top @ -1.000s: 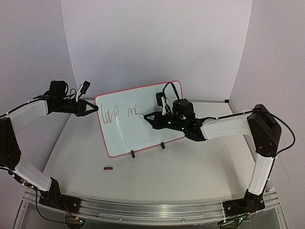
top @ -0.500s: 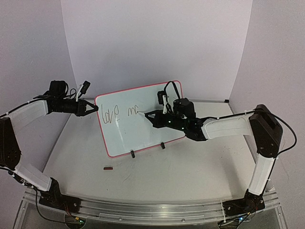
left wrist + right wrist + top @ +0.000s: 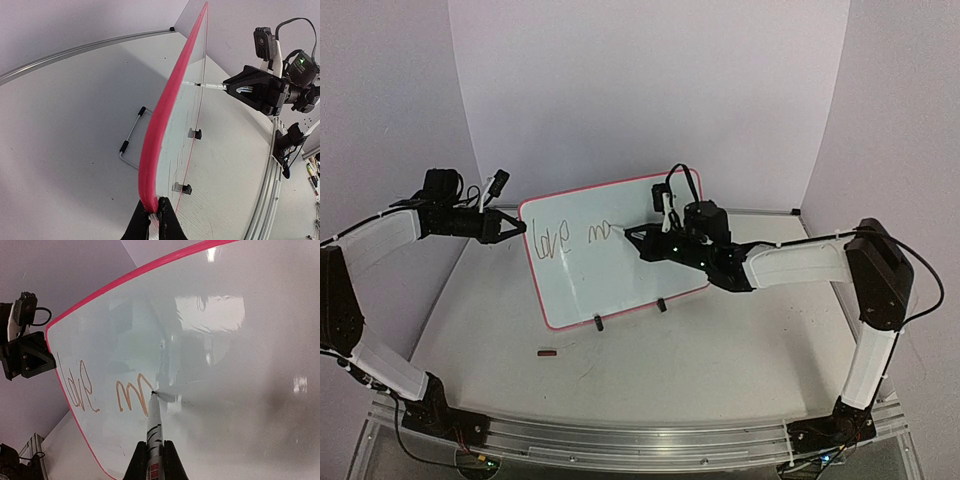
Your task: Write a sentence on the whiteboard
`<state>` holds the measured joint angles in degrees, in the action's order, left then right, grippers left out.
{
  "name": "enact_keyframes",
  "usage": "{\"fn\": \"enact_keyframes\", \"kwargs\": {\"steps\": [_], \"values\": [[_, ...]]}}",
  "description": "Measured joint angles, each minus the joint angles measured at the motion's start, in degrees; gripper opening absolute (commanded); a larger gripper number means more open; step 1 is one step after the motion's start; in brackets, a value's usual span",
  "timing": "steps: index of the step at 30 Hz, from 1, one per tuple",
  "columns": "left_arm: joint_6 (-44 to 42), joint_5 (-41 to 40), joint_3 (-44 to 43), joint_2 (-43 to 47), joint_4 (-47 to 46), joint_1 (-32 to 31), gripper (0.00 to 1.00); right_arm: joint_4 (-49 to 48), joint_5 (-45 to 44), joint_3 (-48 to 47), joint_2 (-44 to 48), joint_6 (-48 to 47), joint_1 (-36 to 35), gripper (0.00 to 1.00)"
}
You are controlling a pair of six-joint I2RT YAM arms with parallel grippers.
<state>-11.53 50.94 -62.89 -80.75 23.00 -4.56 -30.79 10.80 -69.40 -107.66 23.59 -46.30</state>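
The whiteboard (image 3: 620, 275) stands tilted on the table, white with a pink frame (image 3: 162, 120) and two black clip feet (image 3: 195, 133). My left gripper (image 3: 518, 229) is shut on its upper left edge, the fingertips (image 3: 154, 212) pinching the frame. My right gripper (image 3: 642, 242) is shut on a white marker (image 3: 155, 427). The marker's tip (image 3: 152, 392) touches the board at the end of the last stroke. Of the sentence (image 3: 570, 238), only "love m" (image 3: 131, 396) shows, in thin orange-brown strokes.
A small dark red piece (image 3: 548, 352) lies on the table in front of the board. A wire stand (image 3: 131, 140) props the board from behind. An aluminium rail (image 3: 620, 440) runs along the near edge, and white backdrop walls enclose the table.
The marker tip has moved up and to the right, drawing on from the end of the "m", and the right wrist has risen a little. The left arm and the board have not moved.
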Motion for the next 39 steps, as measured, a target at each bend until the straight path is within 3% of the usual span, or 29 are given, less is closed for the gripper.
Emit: {"fn": "enact_keyframes", "kwargs": {"steps": [39], "values": [[0.0, 0.0, 0.0, -0.1, 0.0, 0.0, 0.00, -1.8, 1.3, 2.9, 0.0, 1.6, 0.1, 0.00]]}}
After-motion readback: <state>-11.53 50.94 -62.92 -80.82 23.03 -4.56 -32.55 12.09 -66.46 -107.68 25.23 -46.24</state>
